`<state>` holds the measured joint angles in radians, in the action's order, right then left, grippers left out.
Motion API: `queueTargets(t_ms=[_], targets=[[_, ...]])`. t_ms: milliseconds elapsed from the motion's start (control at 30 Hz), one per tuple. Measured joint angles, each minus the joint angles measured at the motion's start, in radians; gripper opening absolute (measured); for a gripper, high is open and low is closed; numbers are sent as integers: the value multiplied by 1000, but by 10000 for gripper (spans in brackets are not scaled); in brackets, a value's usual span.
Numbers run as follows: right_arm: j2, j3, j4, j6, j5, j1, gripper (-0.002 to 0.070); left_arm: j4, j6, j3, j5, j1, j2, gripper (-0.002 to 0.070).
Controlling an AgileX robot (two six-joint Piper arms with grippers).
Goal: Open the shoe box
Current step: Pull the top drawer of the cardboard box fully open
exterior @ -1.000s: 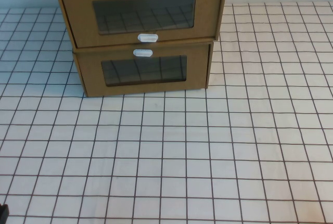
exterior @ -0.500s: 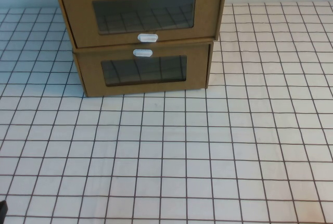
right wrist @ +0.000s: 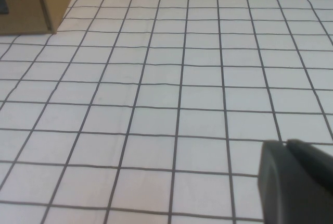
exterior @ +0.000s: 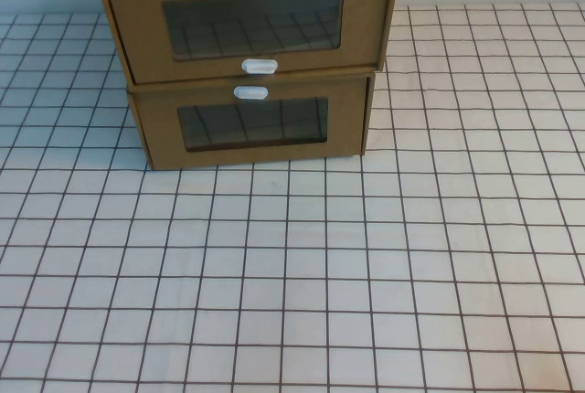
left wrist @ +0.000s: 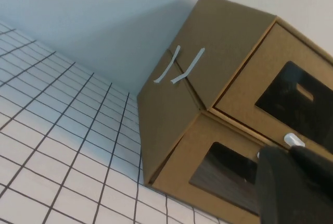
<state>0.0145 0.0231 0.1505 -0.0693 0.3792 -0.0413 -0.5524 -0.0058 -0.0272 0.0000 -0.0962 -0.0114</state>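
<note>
Two brown cardboard shoe boxes stand stacked at the far left-centre of the white, dark-gridded surface (exterior: 302, 265), close to the pale wall. The upper shoe box (exterior: 366, 23) sits squarely on the lower shoe box (exterior: 347, 123), and both fronts are shut flush. Each front has a dark see-through window, and the upper window (exterior: 253, 23) and lower window (exterior: 252, 123) show only grid-line reflections. What lies inside either box cannot be told. A small white oval pull tab (exterior: 260, 66) sits below the upper window, and a second white tab (exterior: 251, 93) sits just above the lower one, so the two tabs are near each other. Two white tape strips (left wrist: 179, 65) cross the seam on the stack's side wall.

The left gripper (left wrist: 287, 156) hovers well away from the boxes, and whether it is open or closed cannot be told. The right gripper (right wrist: 287, 148) hangs over bare surface, well apart from the boxes, with its jaws closed on nothing.
</note>
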Motion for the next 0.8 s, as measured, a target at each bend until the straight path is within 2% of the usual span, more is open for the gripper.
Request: queueTargets(t_ms=[167, 367, 567, 800], targets=[[0, 0, 0, 0, 0, 0, -13, -12, -10, 0, -17, 0, 0, -2], [0, 0, 0, 0, 0, 0, -13, -12, 20, 149, 137, 0, 60, -2], [0, 0, 0, 0, 0, 0, -13, -3, 158, 501, 380, 0, 367, -2], [0, 0, 0, 0, 0, 0, -13, 3, 453, 996, 607, 0, 823, -2]])
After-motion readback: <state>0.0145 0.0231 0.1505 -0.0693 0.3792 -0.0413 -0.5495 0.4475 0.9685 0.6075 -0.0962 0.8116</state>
